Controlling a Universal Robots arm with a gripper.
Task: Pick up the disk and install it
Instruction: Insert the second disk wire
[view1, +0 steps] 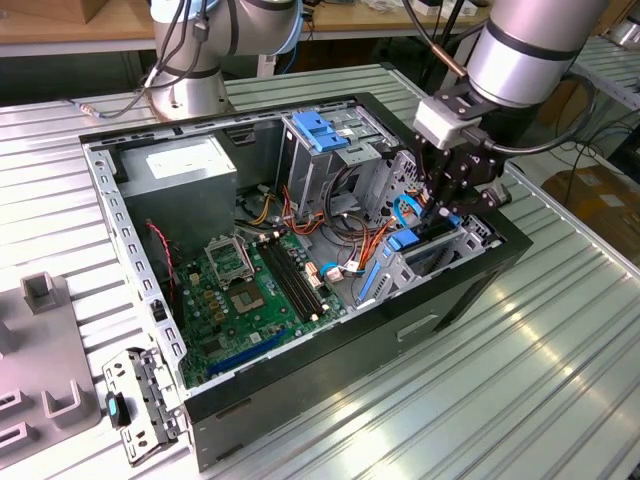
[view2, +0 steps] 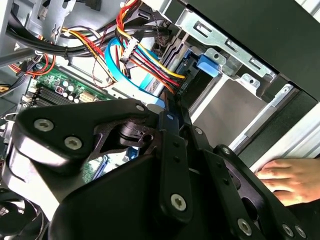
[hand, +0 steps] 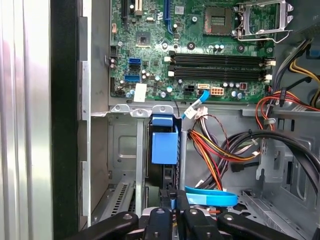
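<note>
The disk (hand: 165, 145) stands on edge in a slot of the metal drive cage (hand: 122, 150), its blue plastic rail facing the first wrist view. In the exterior view the disk's blue rail (view1: 405, 240) shows in the cage at the case's right end. My gripper (view1: 445, 215) reaches down into the case right over it. In both wrist views the black fingers come together to a narrow tip, and the gripper (hand: 172, 200) rests at the disk's near edge. The gripper (view2: 170, 112) looks shut, with nothing wide between its fingers.
A bundle of coloured power cables (hand: 220, 145) and a flat blue cable (hand: 210, 197) lie close beside the fingers. The motherboard (view1: 245, 300), a grey power-supply box (view1: 185, 165) and a blue latch (view1: 318, 130) on the taller cage fill the case. A person's hand (view2: 290, 177) rests outside the case.
</note>
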